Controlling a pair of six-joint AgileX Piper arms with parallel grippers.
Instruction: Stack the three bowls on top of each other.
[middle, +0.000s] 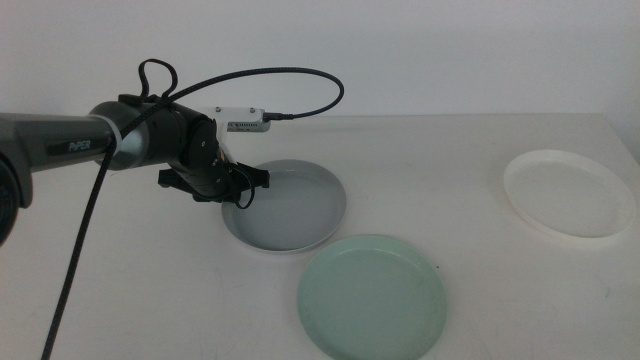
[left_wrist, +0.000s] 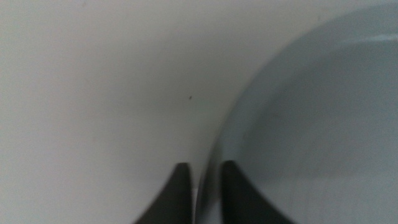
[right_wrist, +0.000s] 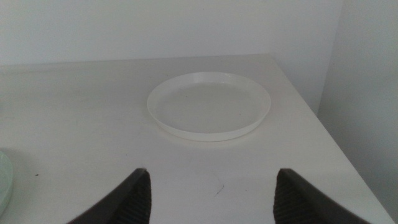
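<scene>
The grey-blue bowl (middle: 290, 210) sits mid-table, with the pale mint green bowl (middle: 372, 295) just in front of it to the right and the white bowl (middle: 568, 193) far right. My left gripper (middle: 238, 195) is at the grey-blue bowl's left rim. In the left wrist view the gripper (left_wrist: 205, 193) is closing its jaws on that bowl's (left_wrist: 311, 124) rim, one inside and one outside. My right gripper (right_wrist: 211, 193) is open and empty, out of the middle view, facing the white bowl (right_wrist: 208, 106).
The white table (middle: 100, 280) ends just right of the white bowl; its right edge (right_wrist: 311, 106) shows in the right wrist view. A black cable (middle: 80, 260) hangs from the left arm. A sliver of the mint bowl (right_wrist: 3, 180) shows in the right wrist view.
</scene>
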